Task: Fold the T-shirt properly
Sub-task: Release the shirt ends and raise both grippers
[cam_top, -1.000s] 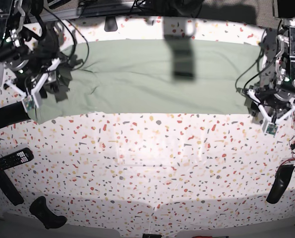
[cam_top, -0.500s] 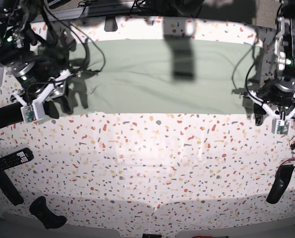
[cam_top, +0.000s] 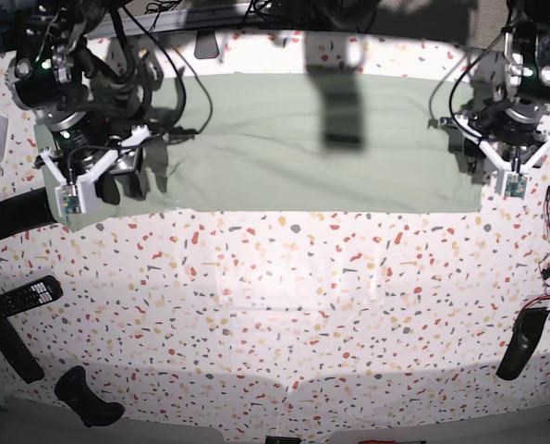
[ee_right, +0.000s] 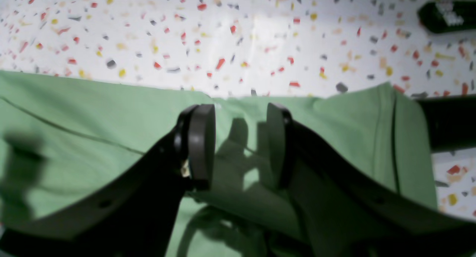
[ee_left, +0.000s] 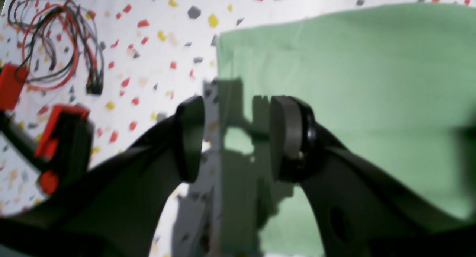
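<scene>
The pale sage-green T-shirt (cam_top: 302,148) lies flat as a wide band across the far half of the speckled table (cam_top: 284,314). My right gripper (cam_top: 82,183) hovers over the shirt's left end. In the right wrist view it (ee_right: 238,145) is open and empty, its pads (ee_right: 199,145) well above the cloth (ee_right: 93,119) near the front edge. My left gripper (cam_top: 507,174) is over the shirt's right end. In the left wrist view it (ee_left: 236,138) is open and empty, straddling the shirt's side edge (ee_left: 353,82). One pad (ee_left: 286,138) is over cloth, the other over bare table.
A remote (cam_top: 30,296), a long black bar (cam_top: 11,215) and a black controller (cam_top: 88,398) lie at the left. A black object (cam_top: 519,342) and red and black wires (ee_left: 55,45) lie at the right. A dark shadow (cam_top: 339,111) falls on the shirt.
Both arms have moved towards the far side and inward. The right gripper now stands over the shirt's left end, and the left gripper over its right end. The shirt lies much as before.
</scene>
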Robot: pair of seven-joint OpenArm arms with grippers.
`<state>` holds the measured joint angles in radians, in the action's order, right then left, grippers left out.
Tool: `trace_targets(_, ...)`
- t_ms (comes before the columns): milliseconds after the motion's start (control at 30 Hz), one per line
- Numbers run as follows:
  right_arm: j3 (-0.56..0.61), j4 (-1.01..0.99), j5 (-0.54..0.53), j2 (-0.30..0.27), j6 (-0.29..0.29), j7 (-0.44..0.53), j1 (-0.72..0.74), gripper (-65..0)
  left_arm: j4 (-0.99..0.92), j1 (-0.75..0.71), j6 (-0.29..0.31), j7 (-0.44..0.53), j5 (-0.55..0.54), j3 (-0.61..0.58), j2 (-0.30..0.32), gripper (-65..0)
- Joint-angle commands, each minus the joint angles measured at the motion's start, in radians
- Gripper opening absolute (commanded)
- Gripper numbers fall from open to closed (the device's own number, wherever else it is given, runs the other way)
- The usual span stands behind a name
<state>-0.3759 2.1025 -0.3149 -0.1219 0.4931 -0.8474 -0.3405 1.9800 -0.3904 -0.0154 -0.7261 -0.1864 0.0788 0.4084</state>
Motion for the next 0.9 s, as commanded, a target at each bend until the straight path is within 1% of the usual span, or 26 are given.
trace_targets(0,-0.003,-0.007,-0.009,-0.005,0.006,0.026,0.005,-42.3,0.016,0.020,0.021,0.045,0.003,0.006,-0.002,-39.0)
trace_targets(33,-0.004,-0.031,-0.009,-0.006,0.006,0.033,0.006,-42.3,0.016,0.035,0.044,0.051,0.002,0.006,-0.013,-39.0)
trace_targets(100,-0.003,-0.068,-0.010,-0.006,0.007,0.033,0.008,-42.3,0.007,0.075,0.063,0.055,0.002,0.006,-0.039,-39.0)
trace_targets(133,-0.003,-0.074,-0.010,-0.005,0.008,0.033,0.007,-42.3,-0.011,0.098,0.082,0.073,0.003,0.006,-0.048,-39.0)
trace_targets(167,-0.003,-0.074,-0.011,-0.005,0.015,0.034,0.006,-42.3,-0.039,0.127,0.120,0.096,0.003,0.006,-0.051,-39.0)
trace_targets(200,-0.004,-0.073,-0.028,-0.006,0.037,0.042,0.006,-42.3,-0.072,0.164,0.161,0.102,0.003,0.006,-0.050,-39.0)
trace_targets(267,-0.003,-0.069,-0.087,-0.006,0.098,0.052,0.011,-42.3,-0.138,0.238,0.241,0.056,0.015,0.006,-0.045,-39.0)
trace_targets(333,-0.004,-0.066,-0.136,-0.006,0.143,0.051,0.017,-42.3,-0.184,0.291,0.373,-0.001,0.067,0.006,-0.035,-39.0)
trace_targets(367,-0.004,-0.065,-0.143,-0.005,0.148,0.050,0.020,-42.3,-0.200,0.308,0.446,-0.031,0.087,0.006,-0.025,-39.0)
trace_targets(400,-0.004,-0.065,-0.142,-0.005,0.148,0.050,0.025,-42.3,-0.212,0.316,0.508,-0.050,0.085,0.006,-0.009,-39.0)
trace_targets(433,-0.004,-0.065,-0.142,-0.006,0.148,0.050,0.029,-42.3,-0.221,0.315,0.555,-0.040,0.049,0.006,0.016,-39.0)
trace_targets(467,-0.004,-0.065,-0.141,-0.008,0.148,0.050,0.033,-42.3,-0.226,0.308,0.621,-0.006,0.014,0.006,0.045,-39.0)
trace_targets(500,-0.004,-0.065,-0.142,-0.008,0.148,0.050,0.035,-42.3,-0.227,0.302,0.714,0.039,-0.005,0.004,0.077,-39.0)
trace_targets(600,-0.004,-0.065,-0.134,-0.009,0.148,0.045,0.050,-42.3,-0.227,0.296,0.714,0.168,-0.023,-0.016,0.179,-39.0)
trace_targets(667,-0.004,-0.065,-0.135,-0.008,0.148,0.042,0.060,-42.3,-0.227,0.296,0.714,0.264,0.006,-0.020,0.235,-39.1)
trace_targets(733,-0.004,-0.065,-0.135,-0.008,0.149,0.035,0.069,-42.3,-0.227,0.296,0.714,0.349,0.037,-0.020,0.280,-39.9)
trace_targets(800,-0.004,-0.065,-0.135,-0.008,0.149,0.018,0.075,-42.3,-0.226,0.296,0.711,0.386,0.019,-0.020,0.298,-39.8)
trace_targets(833,-0.004,-0.065,-0.135,-0.008,0.149,0.016,0.074,-42.3,-0.226,0.296,0.652,0.389,-0.004,-0.020,0.300,-39.8)
trace_targets(867,-0.004,-0.065,-0.135,-0.008,0.149,0.011,0.074,-42.3,-0.226,0.296,0.611,0.388,-0.028,-0.020,0.299,-39.8)
